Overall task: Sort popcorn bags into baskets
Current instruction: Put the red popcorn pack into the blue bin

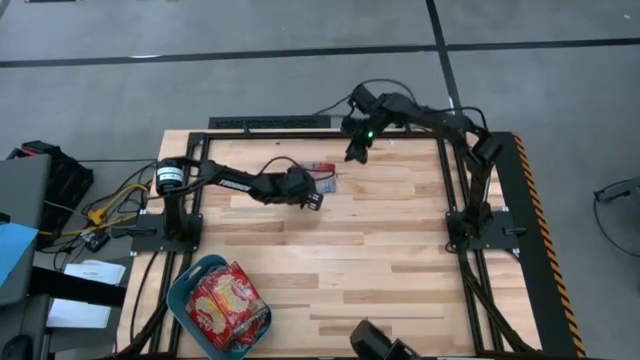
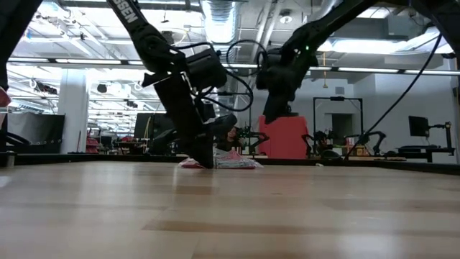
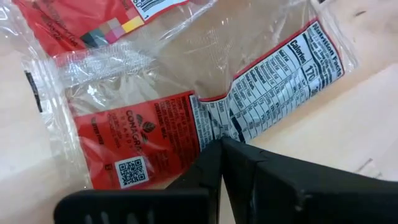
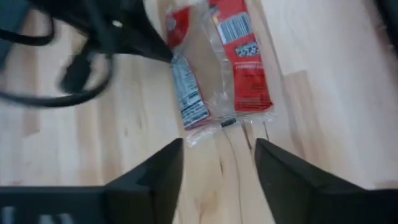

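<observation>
At about 7 o'clock on the table the basket is seen, with several red bags already heaped in it

Toward 11 o'clock the left gripper is reached out from its base at 9 o'clock and lowered to the wood. In the left wrist view its fingers are brought together into a narrow wedge at the edge of the last bag, right at the nutrition panel; the fingers appear pressed together on the film's edge, though how much film is actually pinched cannot be made out. In the low view the gripper is seen touching the table with the bag lying flat just beside it

The bag is found just beyond the left gripper, toward 12 o'clock, and it is partly covered by that gripper from above. In the right wrist view its long axis is seen running away from the right gripper, with the left arm's tip at the middle of its left long edge

The right gripper is held above the table near 12 o'clock, close to the bag but clear of it, its fingers spread wide apart and empty

The left arm is judged the nearer and already engaged, so the lift and the carry back toward 7 o'clock would be expected from it
</observation>
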`<act>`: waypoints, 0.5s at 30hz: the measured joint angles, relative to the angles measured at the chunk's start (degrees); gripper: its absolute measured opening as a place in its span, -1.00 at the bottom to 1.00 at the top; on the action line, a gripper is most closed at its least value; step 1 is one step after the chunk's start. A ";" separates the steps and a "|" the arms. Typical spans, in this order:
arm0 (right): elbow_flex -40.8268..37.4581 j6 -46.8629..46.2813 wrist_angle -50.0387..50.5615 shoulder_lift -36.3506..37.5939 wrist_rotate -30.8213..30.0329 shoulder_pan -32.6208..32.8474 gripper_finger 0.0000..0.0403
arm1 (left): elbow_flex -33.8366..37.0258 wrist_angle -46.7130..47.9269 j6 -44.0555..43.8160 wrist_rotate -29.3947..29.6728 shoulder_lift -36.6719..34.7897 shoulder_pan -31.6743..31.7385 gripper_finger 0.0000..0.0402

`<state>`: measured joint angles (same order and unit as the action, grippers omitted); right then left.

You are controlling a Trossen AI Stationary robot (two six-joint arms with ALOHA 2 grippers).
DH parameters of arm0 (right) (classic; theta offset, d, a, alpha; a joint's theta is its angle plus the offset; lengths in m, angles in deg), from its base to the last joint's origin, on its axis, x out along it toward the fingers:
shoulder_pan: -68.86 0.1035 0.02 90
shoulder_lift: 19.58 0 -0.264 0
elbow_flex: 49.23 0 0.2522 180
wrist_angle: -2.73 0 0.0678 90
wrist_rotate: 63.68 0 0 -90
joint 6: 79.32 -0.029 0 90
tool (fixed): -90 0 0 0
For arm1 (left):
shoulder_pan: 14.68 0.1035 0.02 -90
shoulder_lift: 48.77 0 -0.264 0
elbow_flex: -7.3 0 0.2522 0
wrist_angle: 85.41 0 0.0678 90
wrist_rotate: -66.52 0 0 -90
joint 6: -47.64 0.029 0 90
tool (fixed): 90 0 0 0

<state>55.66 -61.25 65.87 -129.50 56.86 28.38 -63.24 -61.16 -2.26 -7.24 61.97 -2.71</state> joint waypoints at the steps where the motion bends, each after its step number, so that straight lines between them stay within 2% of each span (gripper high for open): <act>1: -1.60 -0.80 -2.37 -0.08 -0.62 0.52 0.12 | 0.47 -0.73 -0.39 0.43 0.00 -0.67 -1.00; 6: -6.71 -4.65 -16.12 -0.07 -1.75 3.10 0.33 | 0.82 -1.63 -0.48 0.73 0.00 -3.46 -1.00; 11: -7.90 -4.96 -26.44 -0.05 -11.57 5.80 0.32 | 0.82 -1.74 -0.38 0.41 0.00 -4.50 -1.00; 15: -7.94 -5.44 -28.24 -0.36 -12.86 7.59 0.26 | 0.82 -1.58 -0.17 -0.28 0.00 -5.79 -1.00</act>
<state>47.72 -66.69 37.63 -129.87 44.00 35.97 -62.42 -62.73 -2.42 -7.52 61.97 -8.51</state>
